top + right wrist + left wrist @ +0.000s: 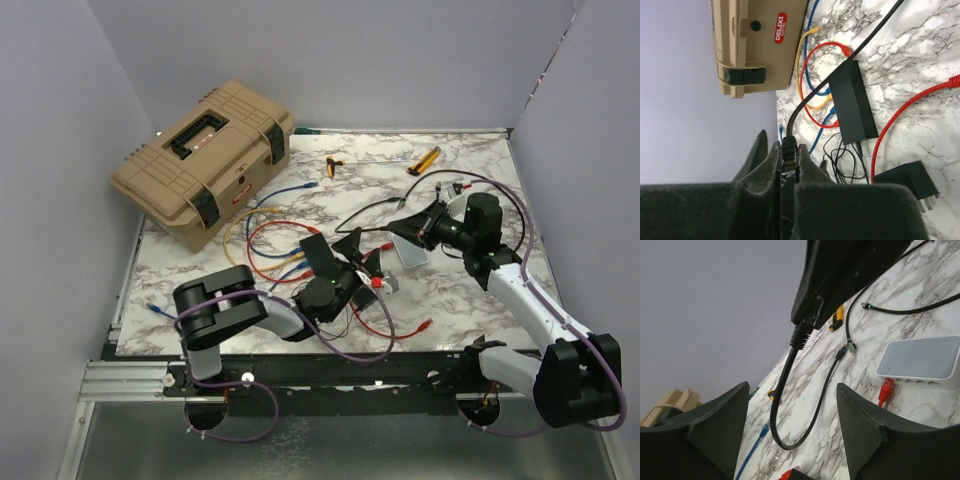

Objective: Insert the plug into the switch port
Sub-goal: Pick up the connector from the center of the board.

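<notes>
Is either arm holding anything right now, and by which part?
The right gripper pinches the black cable by its plug. The left gripper is open, holding nothing.

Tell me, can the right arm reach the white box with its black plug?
Probably yes. The right end effector, shut on the black plug, is close to the white box, and nothing stands between them. A red plug lies by one corner.
</notes>
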